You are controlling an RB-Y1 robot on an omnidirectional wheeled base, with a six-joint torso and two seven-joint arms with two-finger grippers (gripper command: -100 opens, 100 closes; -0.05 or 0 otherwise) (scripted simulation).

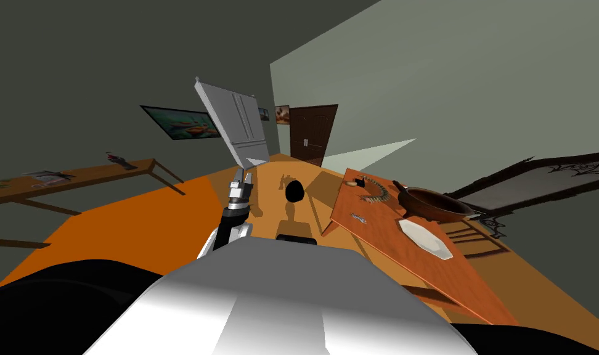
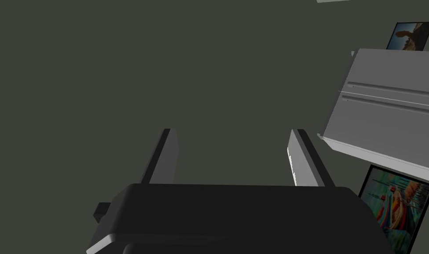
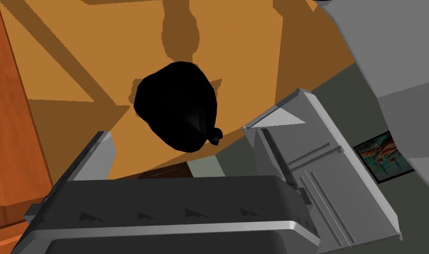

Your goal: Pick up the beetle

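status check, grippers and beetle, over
left gripper open, raised. right gripper open. black beetle centred ahead of it, not gripped. nothing blocking.

Bare floor (image 1: 268, 185) lies open around the beetle (image 3: 176, 106), the table (image 1: 378, 234) close to the right

The beetle (image 3: 176, 108), just ahead of the right gripper's (image 3: 178, 134) 2 light grey fingers, was plain black. The floor (image 3: 249, 53) beyond it was ochre-orange with darker shadow bands. The table (image 1: 378, 228) was reddish-brown with a wood grain, its bowl (image 1: 434, 204) dark brown and its plate (image 1: 425, 241) white. The refrigerator (image 3: 324, 176) was pale grey. The left gripper's (image 2: 233, 132) body was near-black.
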